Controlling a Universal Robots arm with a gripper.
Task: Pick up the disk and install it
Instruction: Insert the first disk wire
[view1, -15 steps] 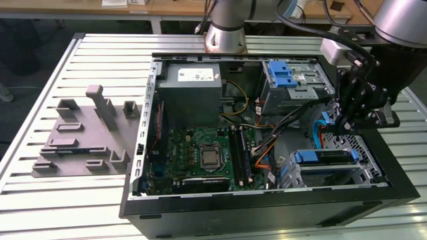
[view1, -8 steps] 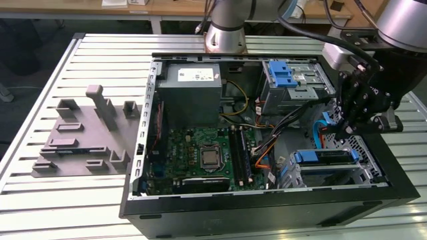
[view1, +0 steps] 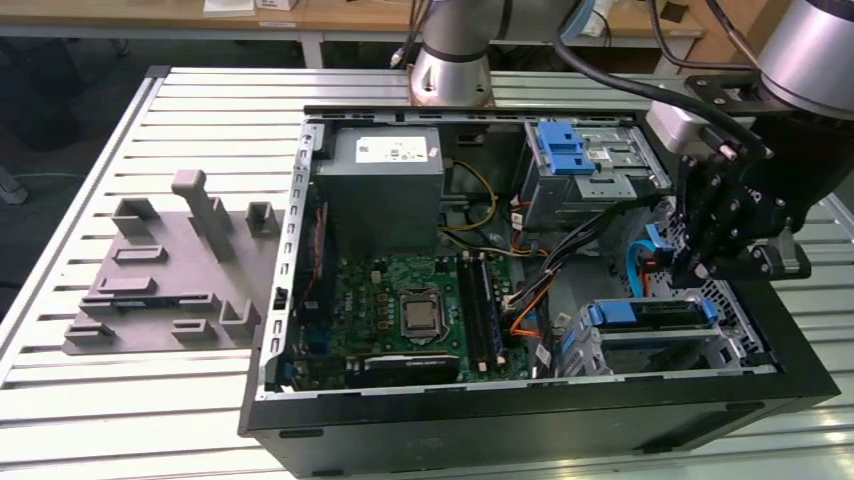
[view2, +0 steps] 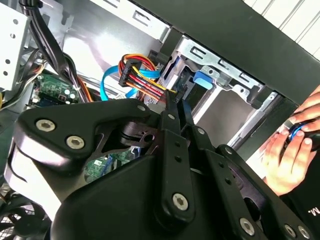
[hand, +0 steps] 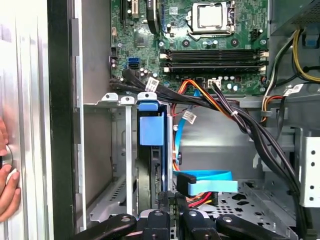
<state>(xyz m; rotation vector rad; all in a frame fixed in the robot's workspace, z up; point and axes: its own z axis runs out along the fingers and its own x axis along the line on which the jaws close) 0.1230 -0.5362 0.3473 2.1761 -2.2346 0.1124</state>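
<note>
The gripper (view1: 697, 262) is seen in the exterior view inside the open computer case (view1: 534, 420), at the exterior view's right, just above the drive bay where the disk (view1: 646, 313) is seated with its blue rail showing. In the first wrist view the disk (hand: 151, 145) is seen edge-on, standing in the silver bay, its blue tab uppermost, and the gripper (hand: 172, 200) is found directly at its near end with the jaws drawn close together; whether anything is clamped between them cannot be told. That view also shows the green motherboard (hand: 210, 45), a flat blue data cable (hand: 207, 181) and fingers of a person's hand (hand: 6, 180) at the case's outer wall. In the second wrist view the black linkage of the gripper (view2: 176, 100) is shown narrowed toward a bundle of orange and red wires (view2: 142, 77), and a person's hand (view2: 292, 150) is seen outside the case. The case is laid on a slatted metal surface (view1: 160, 400), where a grey moulded fixture (view1: 167, 275) also rests. Wooden benches are visible behind.
</note>
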